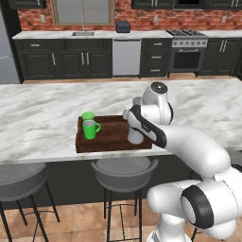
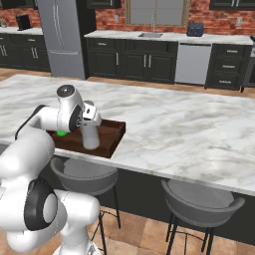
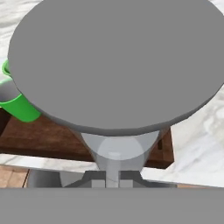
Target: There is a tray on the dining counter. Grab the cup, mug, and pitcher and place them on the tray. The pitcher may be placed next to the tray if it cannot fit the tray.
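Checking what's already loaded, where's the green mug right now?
In the left base view the mug stands at the tray's left end, just in front of the cup.

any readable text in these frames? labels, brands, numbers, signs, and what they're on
None readable in any view.
Pitcher: plain grey lid and body, no label.
Mug and cup: plain green, no print.
Tray: bare dark wood, no marking.
Dining counter: marble veining only.
Stove: any control markings are too small to read.
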### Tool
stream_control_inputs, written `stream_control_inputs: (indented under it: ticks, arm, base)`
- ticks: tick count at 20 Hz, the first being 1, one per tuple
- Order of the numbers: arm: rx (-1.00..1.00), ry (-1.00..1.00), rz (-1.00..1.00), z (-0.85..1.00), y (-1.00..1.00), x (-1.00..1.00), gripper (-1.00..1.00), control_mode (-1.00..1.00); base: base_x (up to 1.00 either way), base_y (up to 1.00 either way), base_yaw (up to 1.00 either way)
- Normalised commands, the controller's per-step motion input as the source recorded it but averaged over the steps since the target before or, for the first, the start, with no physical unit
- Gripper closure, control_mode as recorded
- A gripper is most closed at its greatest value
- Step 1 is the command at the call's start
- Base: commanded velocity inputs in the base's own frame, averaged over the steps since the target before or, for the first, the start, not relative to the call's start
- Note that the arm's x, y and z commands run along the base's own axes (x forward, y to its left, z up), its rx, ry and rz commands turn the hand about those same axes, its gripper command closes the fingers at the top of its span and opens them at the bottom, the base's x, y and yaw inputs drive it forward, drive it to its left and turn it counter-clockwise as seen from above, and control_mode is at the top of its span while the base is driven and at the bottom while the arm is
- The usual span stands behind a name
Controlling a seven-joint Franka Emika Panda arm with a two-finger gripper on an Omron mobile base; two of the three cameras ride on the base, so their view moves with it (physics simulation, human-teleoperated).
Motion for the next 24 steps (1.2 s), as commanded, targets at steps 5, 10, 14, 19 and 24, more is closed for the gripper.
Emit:
stream_control_inputs:
  ticks: [5, 10, 14, 19, 24]
  arm:
    - [0.00, 0.00, 0.00, 0.00, 0.00, 0.18, 1.00, -1.00]
    - [0.00, 0.00, 0.00, 0.00, 0.00, 0.36, 1.00, -1.00]
    - [0.00, 0.00, 0.00, 0.00, 0.00, 0.42, 1.00, -1.00]
    - [0.00, 0.00, 0.00, 0.00, 0.00, 0.46, 1.00, -1.00]
    - [0.00, 0.00, 0.00, 0.00, 0.00, 0.45, 1.00, -1.00]
  base:
    - [0.00, 0.00, 0.00]
    - [0.00, 0.00, 0.00]
    - [0.00, 0.00, 0.00]
    - [0.00, 0.00, 0.00]
    - [0.00, 0.00, 0.00]
